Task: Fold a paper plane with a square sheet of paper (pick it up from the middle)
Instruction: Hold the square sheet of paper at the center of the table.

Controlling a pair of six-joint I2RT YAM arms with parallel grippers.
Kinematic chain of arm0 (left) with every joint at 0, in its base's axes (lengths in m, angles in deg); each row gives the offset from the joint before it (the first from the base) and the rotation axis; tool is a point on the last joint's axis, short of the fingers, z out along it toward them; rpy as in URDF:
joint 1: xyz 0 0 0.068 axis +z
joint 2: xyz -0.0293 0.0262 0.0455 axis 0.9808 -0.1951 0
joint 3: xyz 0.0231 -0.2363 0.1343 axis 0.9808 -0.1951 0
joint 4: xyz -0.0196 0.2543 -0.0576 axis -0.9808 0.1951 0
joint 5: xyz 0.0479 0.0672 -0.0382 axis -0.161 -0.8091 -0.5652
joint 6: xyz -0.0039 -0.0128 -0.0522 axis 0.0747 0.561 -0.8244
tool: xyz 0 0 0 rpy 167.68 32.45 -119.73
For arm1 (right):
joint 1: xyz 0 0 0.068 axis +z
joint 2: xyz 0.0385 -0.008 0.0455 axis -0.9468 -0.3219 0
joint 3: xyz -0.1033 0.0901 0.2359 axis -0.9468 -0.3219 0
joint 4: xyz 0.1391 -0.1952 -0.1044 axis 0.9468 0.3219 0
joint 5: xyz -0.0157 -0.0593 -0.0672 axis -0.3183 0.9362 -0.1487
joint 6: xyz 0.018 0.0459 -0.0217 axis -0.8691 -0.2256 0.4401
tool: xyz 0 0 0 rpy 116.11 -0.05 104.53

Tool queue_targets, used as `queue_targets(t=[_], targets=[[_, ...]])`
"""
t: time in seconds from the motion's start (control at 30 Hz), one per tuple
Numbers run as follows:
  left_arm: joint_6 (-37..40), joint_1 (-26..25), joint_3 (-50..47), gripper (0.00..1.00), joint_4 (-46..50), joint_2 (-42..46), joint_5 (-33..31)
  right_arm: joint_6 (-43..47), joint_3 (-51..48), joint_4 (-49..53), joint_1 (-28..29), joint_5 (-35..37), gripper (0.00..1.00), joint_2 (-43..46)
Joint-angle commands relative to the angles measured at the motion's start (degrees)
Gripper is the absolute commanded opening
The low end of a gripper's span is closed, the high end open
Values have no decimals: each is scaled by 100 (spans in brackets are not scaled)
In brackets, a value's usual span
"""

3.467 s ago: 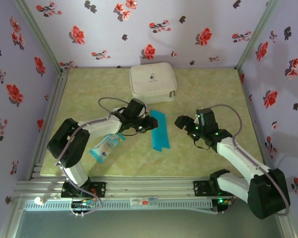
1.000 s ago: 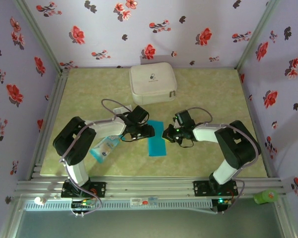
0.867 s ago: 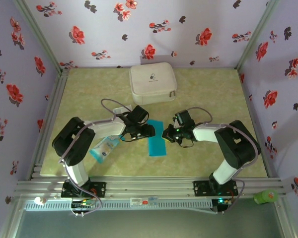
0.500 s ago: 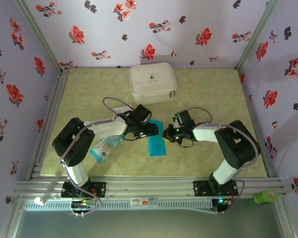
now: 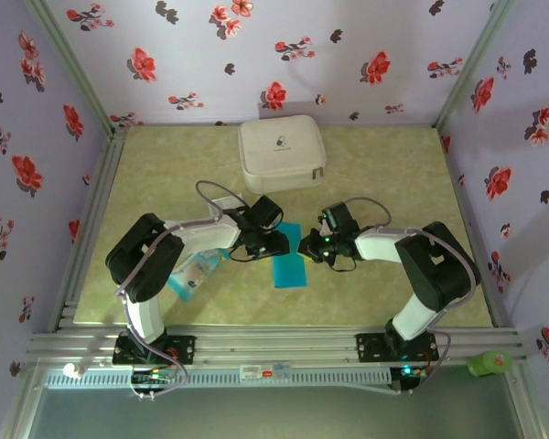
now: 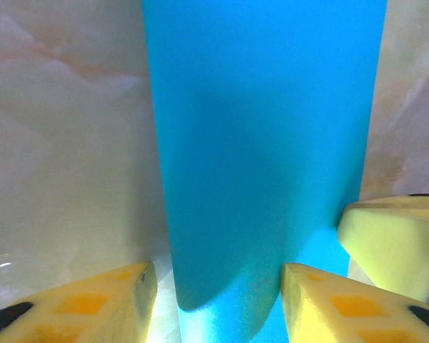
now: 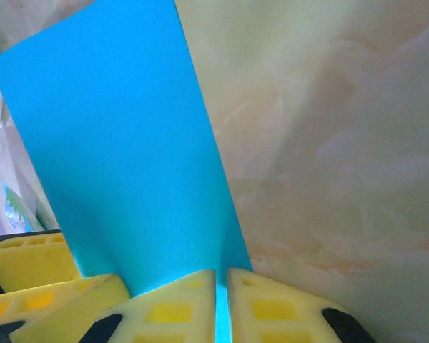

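Note:
The sheet of paper [image 5: 289,265] is bright blue, folded to a narrow strip, and lies on the table between the arms. Its far end curls up off the table. In the left wrist view the paper [image 6: 264,143] runs up the middle. My left gripper [image 6: 218,314] is open, one yellow finger [image 6: 86,304] on each side of the paper. My right gripper [image 7: 222,296] is shut on the paper's [image 7: 121,157] edge, with blue showing in the thin slit between its fingers. In the top view the left gripper [image 5: 276,243] and right gripper [image 5: 306,246] meet at the paper's middle.
A white zipped case [image 5: 282,154] stands at the back of the table. A pale blue-and-white packet [image 5: 194,273] lies beside the left arm's elbow. The right gripper's finger [image 6: 397,243] sits close to the left gripper's right finger.
The right arm came in from the right to the paper's middle and now moves slowly. Over the last second the left gripper slid right until its fingers straddle the paper.

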Motion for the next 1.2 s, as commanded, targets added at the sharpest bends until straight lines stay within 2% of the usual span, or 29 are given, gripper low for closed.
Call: queue_targets(t=[0.0, 0.07, 0.13, 0.23, 0.37, 0.57, 0.7, 1.17], targets=[[-72, -36, 19, 50, 289, -27, -234, -3, 123, 127, 37, 122, 18, 251], [-78, -19, 49, 49, 346, -19, -235, 24, 127, 298, -20, 323, 23, 522], [-64, -9, 82, 49, 374, -11, -243, 214, 176, 866, -86, 903, 28, 905], [-78, 7, 80, 48, 398, 36, -250, 459, 219, 1539, -188, 1585, 29, 1277], [-44, 51, 27, 48, 396, 138, -324, 311, -73, 1345, -434, 1455, 30, 1513], [133, 114, -8, 48, 528, 140, -299, 34, -412, 1018, -492, 1428, 31, 1649], [292, 131, 39, 48, 775, 108, -351, 7, -392, 974, -493, 1364, 31, 1608], [131, 131, 157, 54, 622, -217, -297, -22, -423, 848, -493, 1213, 32, 1496]])
